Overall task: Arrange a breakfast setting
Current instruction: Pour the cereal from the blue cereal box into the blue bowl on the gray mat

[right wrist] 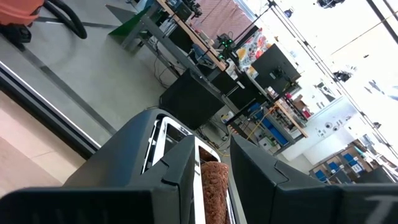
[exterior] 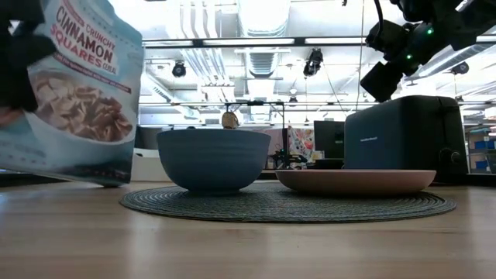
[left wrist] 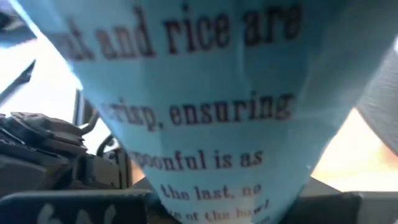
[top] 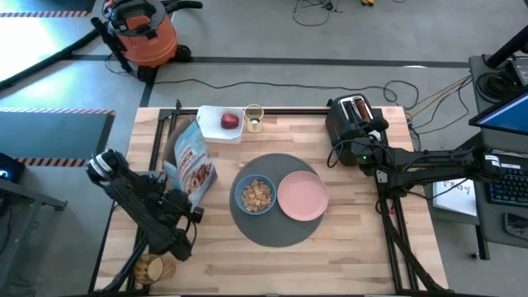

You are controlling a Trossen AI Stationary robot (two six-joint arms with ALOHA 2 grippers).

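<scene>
A round dark grey mat (top: 272, 227) bears a blue bowl (top: 256, 195) holding cereal pieces and, to its right, a pink plate (top: 303, 196). My left gripper (top: 183, 204) is shut on a blue cereal bag (top: 194, 165) left of the bowl. A red apple (top: 229, 121) lies in a white tray (top: 216, 132) at the far edge, with a glass (top: 254, 118) beside it. A toast slice (right wrist: 211, 186) stands in a slot of the black toaster (top: 353, 115). My right gripper (top: 363, 151) is open, above the toaster's near side. The spoon is out of view. My left gripper pinches the cereal bag between its two fingers. In the wrist view the printed panel (left wrist: 217, 193) narrows toward the fingers, which it mostly hides. The bag stands tilted (exterior: 85, 93), its front toward the bowl. I cannot tell whether its lower edge (exterior: 101, 182) touches the table.
Round tan pieces (top: 154, 268) lie at the near left corner beside the left arm's base. The toaster stands at the far right. Bare wood lies near the front edge and right of the mat. A vacuum cleaner (top: 144, 33) stands on the floor beyond the table.
</scene>
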